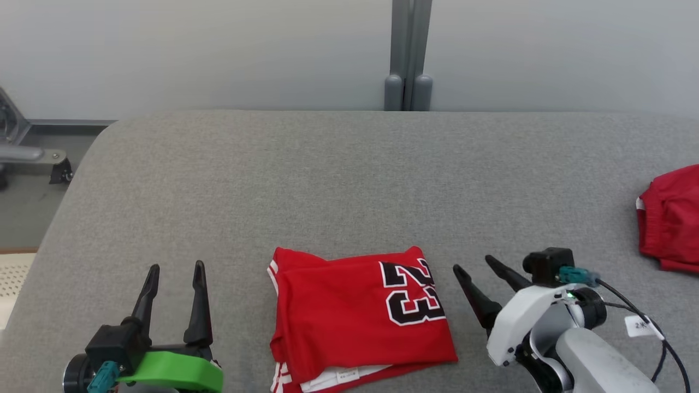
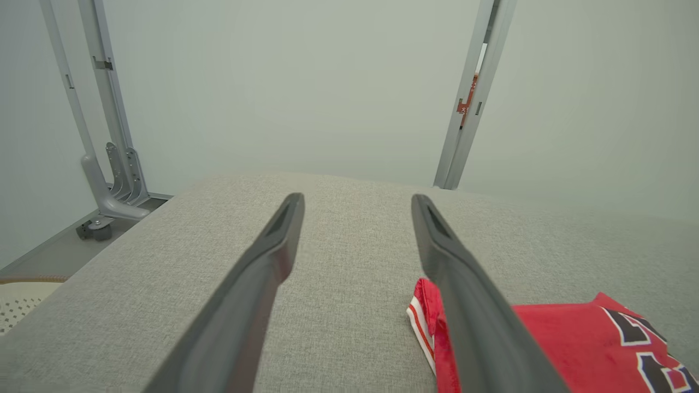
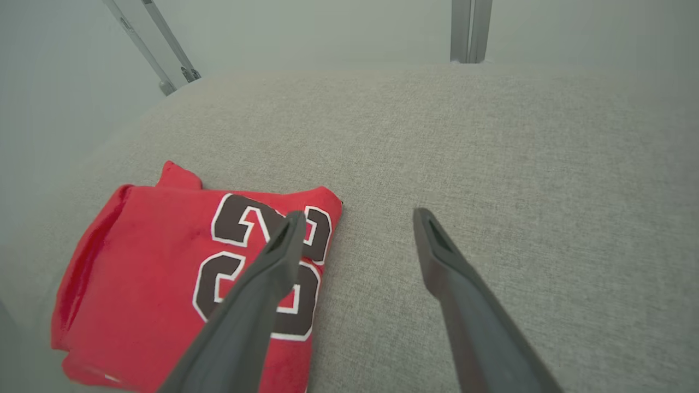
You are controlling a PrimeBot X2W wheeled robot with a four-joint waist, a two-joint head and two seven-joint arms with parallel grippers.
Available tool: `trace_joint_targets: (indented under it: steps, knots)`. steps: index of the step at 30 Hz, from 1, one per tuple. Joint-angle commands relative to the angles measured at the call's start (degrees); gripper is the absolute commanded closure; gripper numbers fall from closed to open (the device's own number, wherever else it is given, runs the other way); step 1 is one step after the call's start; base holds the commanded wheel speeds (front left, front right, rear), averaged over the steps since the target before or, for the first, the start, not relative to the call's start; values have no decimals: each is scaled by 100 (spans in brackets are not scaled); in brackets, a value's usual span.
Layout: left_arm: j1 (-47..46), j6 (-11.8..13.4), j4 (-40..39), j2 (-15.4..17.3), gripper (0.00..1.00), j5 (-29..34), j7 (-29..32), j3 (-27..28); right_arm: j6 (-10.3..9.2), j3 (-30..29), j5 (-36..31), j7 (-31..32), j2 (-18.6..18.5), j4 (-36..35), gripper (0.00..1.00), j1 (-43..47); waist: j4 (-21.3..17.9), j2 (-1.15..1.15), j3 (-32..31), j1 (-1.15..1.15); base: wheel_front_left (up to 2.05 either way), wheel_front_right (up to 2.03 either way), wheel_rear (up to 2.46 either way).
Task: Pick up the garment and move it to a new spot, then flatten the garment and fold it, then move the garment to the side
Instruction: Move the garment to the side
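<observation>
1. Folded jersey (image 1: 349, 322) lies on the grey pad (image 1: 349, 180), between left gripper (image 1: 177, 266) and right gripper (image 1: 472, 262).
2. Both jaws stand wide, empty.
3. Soft, limp, light; probably best pinched through all layers at a side edge.

jersey (image 1: 338, 311) is showing matt cloth | tabletop (image 1: 349, 180) is showing coarse matt weave | left claw (image 1: 177, 266) is showing matt plastic
</observation>
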Motion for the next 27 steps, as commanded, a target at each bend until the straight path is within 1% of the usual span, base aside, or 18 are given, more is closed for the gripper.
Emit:
trace_joint_targets:
  steps: [1,4,9,12,16,17,18,19,20,24,27]
  knots:
    - [-29,-23,27,5,0,61,-14,6,-7,128,170,145,22,141,0,-148,222,0,36,0,0,0,0]
    - [-41,-34,61,-1,0,75,-14,4,-7,374,468,557,55,615,0,-399,454,0,50,0,0,0,0]
    - [-68,-42,84,-7,0,99,-13,12,-6,687,853,861,160,1205,0,-616,784,0,94,0,0,0,0]
    - [-71,-49,99,-11,0,102,-13,10,-6,842,1075,1030,205,1505,0,-659,910,0,120,0,0,0,0]
    - [-103,-57,138,-14,0,97,-13,47,-9,1005,1294,1458,235,2035,0,-644,992,0,145,0,0,0,0]
    - [-107,-59,141,-15,0,100,-13,58,-10,1017,1347,1523,254,2153,8,-660,998,0,152,0,0,0,0]
    - [-109,-58,143,-15,0,101,-13,68,-10,1042,1369,1545,270,2199,45,-681,996,0,153,0,0,0,0]
    - [-103,-60,143,-16,0,105,-13,88,-10,1053,1398,1496,283,2235,71,-711,985,0,152,0,0,0,0]
    - [-95,-62,141,-16,0,106,-13,108,-10,1052,1424,1431,287,2244,100,-758,970,0,148,0,0,0,0]
    - [-113,-67,143,-16,0,140,-13,138,-9,996,1445,872,269,2153,100,-1047,847,0,109,0,0,0,0]
    - [-122,-76,140,-17,0,151,-13,106,-9,980,1471,464,260,2079,100,-1262,685,0,64,0,0,0,0]
